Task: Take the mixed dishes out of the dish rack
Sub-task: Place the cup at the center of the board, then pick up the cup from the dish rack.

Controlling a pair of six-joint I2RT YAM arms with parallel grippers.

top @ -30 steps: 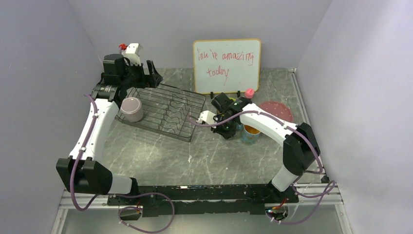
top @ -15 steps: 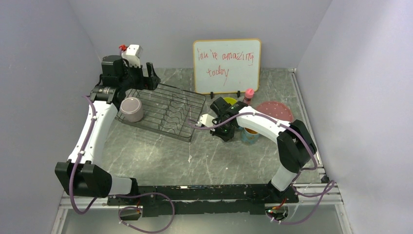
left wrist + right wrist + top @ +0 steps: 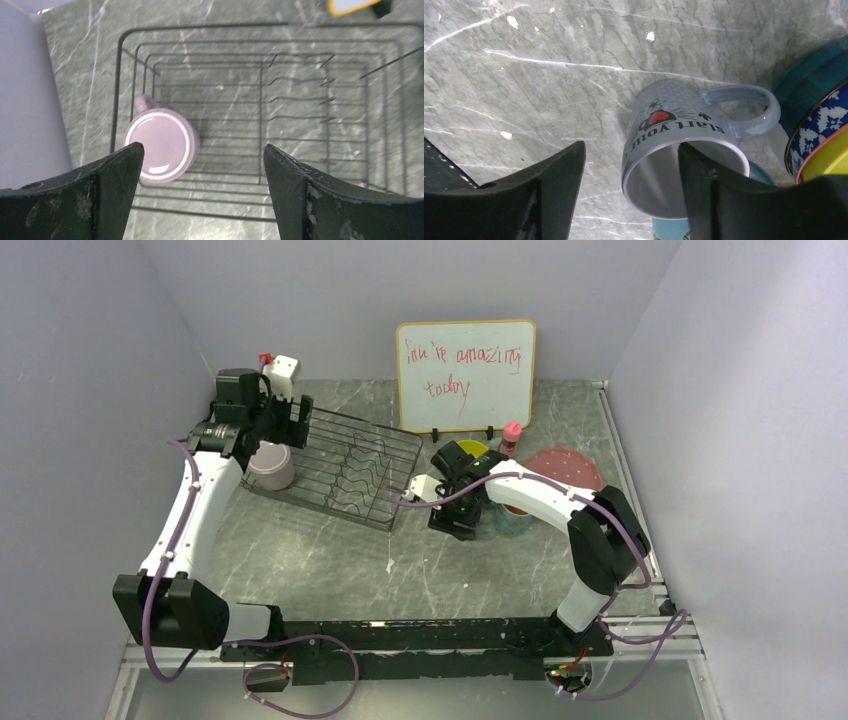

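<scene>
The black wire dish rack holds one lilac mug upside down in its near-left corner. My left gripper hangs above that end, open. In the left wrist view the lilac mug sits just inside the left fingertip of that gripper, and the rack spreads out below. My right gripper is open. One finger is inside a small grey cup standing on the table, and the other is outside it.
Right of the rack stand a blue mug with an orange inside, a yellow bowl, a pink speckled plate and a small pink bottle. A blue-patterned bowl is close beside the grey cup. The white board stands at the back.
My right gripper has opened and let go of the grey cup's rim. The left gripper has moved a little down and toward the lilac mug.
</scene>
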